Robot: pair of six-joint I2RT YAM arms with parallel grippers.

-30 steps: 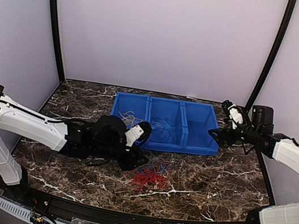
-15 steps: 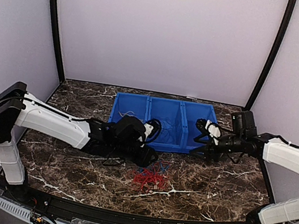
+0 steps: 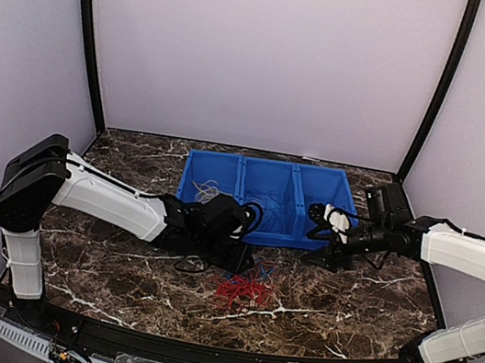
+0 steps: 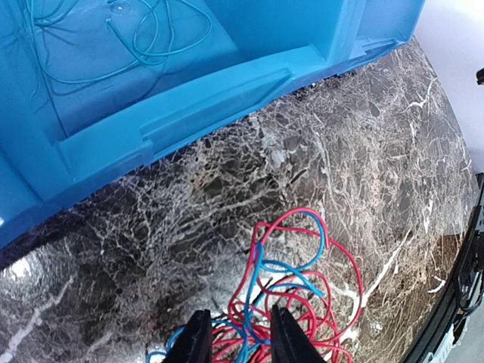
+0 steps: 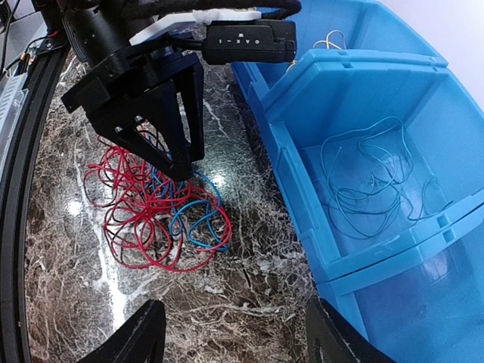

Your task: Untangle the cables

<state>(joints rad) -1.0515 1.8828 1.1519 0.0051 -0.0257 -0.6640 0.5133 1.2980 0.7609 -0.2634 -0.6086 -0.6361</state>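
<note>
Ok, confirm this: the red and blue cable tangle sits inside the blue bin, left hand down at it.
Not inside: the cable tangle lies on the marble table in front of the blue bin, as the right wrist view shows. The left hand is down at it.

Red and blue cables (image 3: 241,289), blue bin (image 3: 280,234)

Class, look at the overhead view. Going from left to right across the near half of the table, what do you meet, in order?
left arm's white link → tangled red and blue cables → right gripper → right arm's white forearm
</note>
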